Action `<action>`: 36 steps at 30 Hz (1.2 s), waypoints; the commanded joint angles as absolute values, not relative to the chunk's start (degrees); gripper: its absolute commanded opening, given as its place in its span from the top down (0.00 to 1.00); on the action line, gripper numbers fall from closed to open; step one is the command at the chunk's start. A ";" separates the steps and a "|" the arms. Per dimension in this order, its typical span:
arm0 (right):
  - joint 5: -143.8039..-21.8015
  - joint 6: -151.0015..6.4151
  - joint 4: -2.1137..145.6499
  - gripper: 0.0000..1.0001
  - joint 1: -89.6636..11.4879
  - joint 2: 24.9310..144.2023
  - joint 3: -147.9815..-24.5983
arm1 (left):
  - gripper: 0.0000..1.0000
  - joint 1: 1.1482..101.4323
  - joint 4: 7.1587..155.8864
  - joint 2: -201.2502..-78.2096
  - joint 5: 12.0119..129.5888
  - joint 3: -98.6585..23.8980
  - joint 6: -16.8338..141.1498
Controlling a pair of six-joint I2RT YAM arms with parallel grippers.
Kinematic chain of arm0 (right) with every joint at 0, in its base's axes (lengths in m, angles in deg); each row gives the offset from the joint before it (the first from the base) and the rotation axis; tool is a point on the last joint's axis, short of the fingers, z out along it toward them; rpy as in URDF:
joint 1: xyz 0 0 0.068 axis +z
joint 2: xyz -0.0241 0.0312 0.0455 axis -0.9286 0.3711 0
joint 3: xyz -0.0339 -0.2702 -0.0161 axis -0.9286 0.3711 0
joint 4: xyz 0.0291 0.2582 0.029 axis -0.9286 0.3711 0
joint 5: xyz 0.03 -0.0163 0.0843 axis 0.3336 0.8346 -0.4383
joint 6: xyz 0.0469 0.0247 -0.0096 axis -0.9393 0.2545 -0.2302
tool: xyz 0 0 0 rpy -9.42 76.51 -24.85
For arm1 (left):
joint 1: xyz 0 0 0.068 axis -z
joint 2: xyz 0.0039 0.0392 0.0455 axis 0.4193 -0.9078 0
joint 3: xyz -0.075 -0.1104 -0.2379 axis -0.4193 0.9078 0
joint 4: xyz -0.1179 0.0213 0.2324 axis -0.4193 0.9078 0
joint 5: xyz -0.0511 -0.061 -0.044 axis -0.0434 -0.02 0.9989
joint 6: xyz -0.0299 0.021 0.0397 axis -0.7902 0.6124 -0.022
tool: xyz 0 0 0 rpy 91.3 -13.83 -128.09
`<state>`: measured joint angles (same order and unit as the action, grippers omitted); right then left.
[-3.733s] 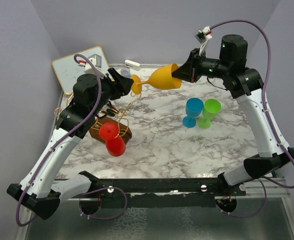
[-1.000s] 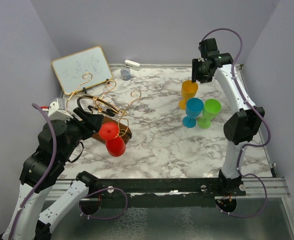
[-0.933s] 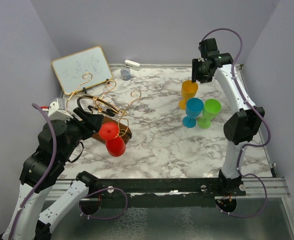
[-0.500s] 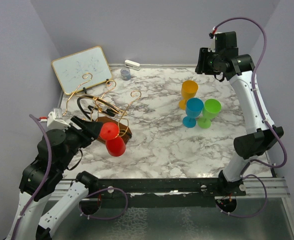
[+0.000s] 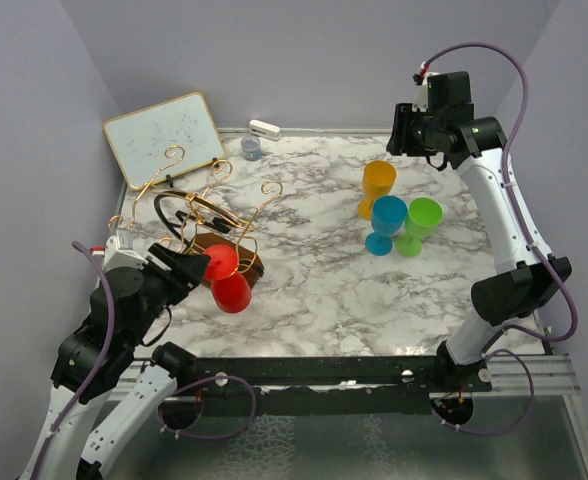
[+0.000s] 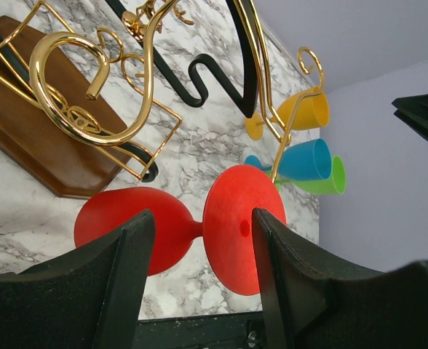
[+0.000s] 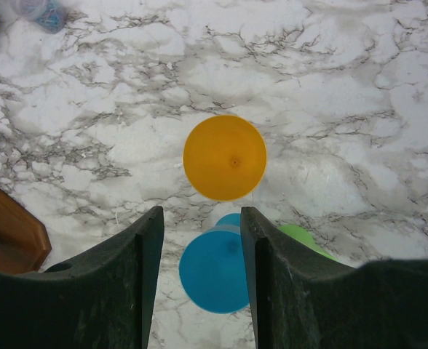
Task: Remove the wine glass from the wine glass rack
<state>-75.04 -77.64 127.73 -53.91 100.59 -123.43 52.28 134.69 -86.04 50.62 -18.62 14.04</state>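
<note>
A red wine glass (image 5: 226, 280) hangs tilted on a near arm of the gold wire wine glass rack (image 5: 217, 196), foot toward the brown base (image 5: 246, 262). My left gripper (image 5: 190, 268) is open just left of it. In the left wrist view the red glass (image 6: 236, 225) lies sideways ahead of the open left gripper (image 6: 203, 273), its stem in line with the gap, under the rack's gold curls (image 6: 90, 80). My right gripper (image 5: 404, 130) is open and empty, raised at the back right. From above, the open right gripper (image 7: 201, 283) looks down on the standing glasses.
Orange (image 5: 377, 186), blue (image 5: 386, 224) and green (image 5: 419, 226) glasses stand upright together at the right. A whiteboard (image 5: 164, 135) leans at the back left, with a white block (image 5: 264, 128) and a small blue-grey jar (image 5: 251, 148) by the back edge. Black hooks (image 5: 179, 212) hang in the rack.
The orange glass, earlier held by the right gripper, now stands by the blue one. The right gripper has let go. The left gripper has drawn back and come down beside the red glass.
</note>
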 commanded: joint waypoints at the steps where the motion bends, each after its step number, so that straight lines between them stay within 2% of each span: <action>1: -76.88 -77.13 125.14 0.53 -53.56 98.53 -122.70 | 0.43 52.21 131.03 -83.72 51.63 -16.78 12.09; 12: -76.79 -76.86 124.67 0.54 -53.54 98.29 -122.39 | 0.49 52.21 126.64 -81.09 52.78 -11.68 10.12; 17: -76.93 -76.87 124.61 0.54 -53.55 98.41 -122.03 | 0.61 52.21 125.39 -81.48 53.09 -10.75 9.78; 25: -76.74 -76.88 124.39 0.54 -53.54 98.35 -122.14 | 0.92 52.21 126.75 -81.02 51.59 -11.85 9.17; 31: -77.61 -76.98 124.10 0.55 -53.56 98.92 -122.01 | 1.00 52.21 127.65 -78.40 50.07 -11.91 8.03; 36: -77.72 -77.05 123.76 0.55 -53.55 98.96 -122.09 | 1.00 52.21 126.12 -75.89 51.41 -10.46 6.54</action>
<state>-76.37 -77.60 126.35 -53.91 100.43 -122.12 52.28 125.45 -77.86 51.99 -11.58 7.22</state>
